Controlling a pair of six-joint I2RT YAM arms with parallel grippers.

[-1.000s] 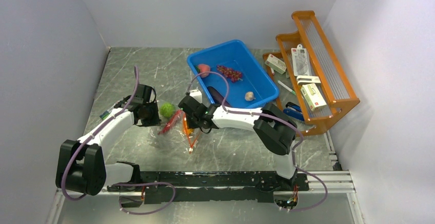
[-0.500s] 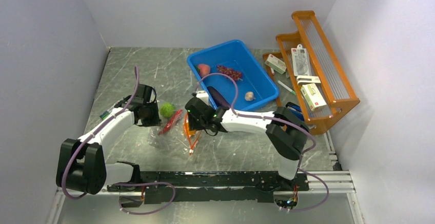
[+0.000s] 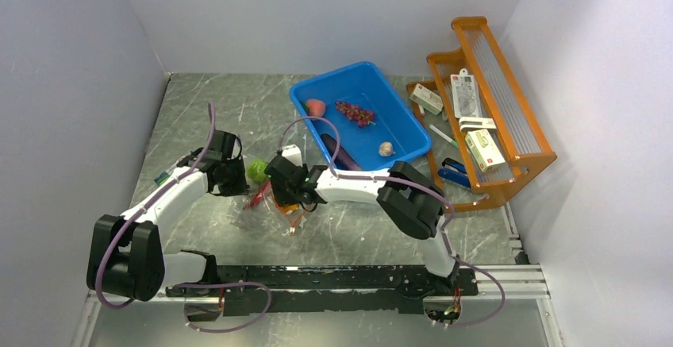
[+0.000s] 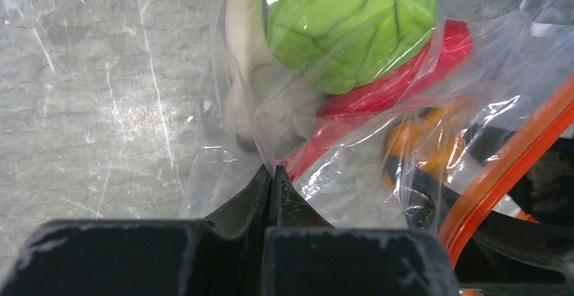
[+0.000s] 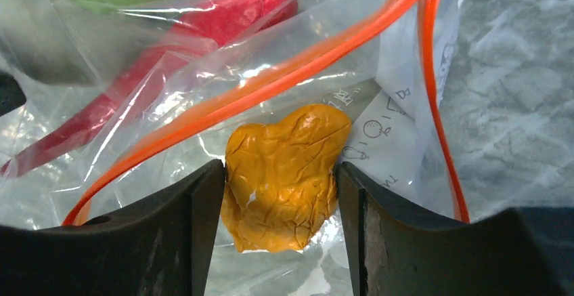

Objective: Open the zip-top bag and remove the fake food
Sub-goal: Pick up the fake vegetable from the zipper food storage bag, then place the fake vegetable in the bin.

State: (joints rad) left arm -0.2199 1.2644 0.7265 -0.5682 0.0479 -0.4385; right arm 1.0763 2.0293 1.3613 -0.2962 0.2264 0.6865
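The clear zip-top bag [image 3: 274,202] lies on the table between my grippers, its orange zip strip [image 5: 271,86] parted. My left gripper [image 4: 272,174] is shut on a fold of the bag's plastic, just below the green ball [image 4: 352,25] and a red piece [image 4: 392,86] inside. My right gripper [image 5: 279,167] reaches into the bag's mouth, open. A crinkled orange piece [image 5: 284,174] sits between its fingers, against the left one. In the top view the green ball [image 3: 257,171] shows beside the left gripper [image 3: 242,179].
A blue bin [image 3: 333,73] behind the right arm holds a pink-red peach [image 3: 316,107], dark red grapes [image 3: 355,112], a purple eggplant [image 3: 340,152] and a beige bulb [image 3: 386,148]. A wooden rack [image 3: 520,152] with small boxes stands at the right. Walls enclose the table.
My right gripper has shifted left, deeper over the bag, and its jaws have spread wider around the orange piece. The left arm has held still on the bag.
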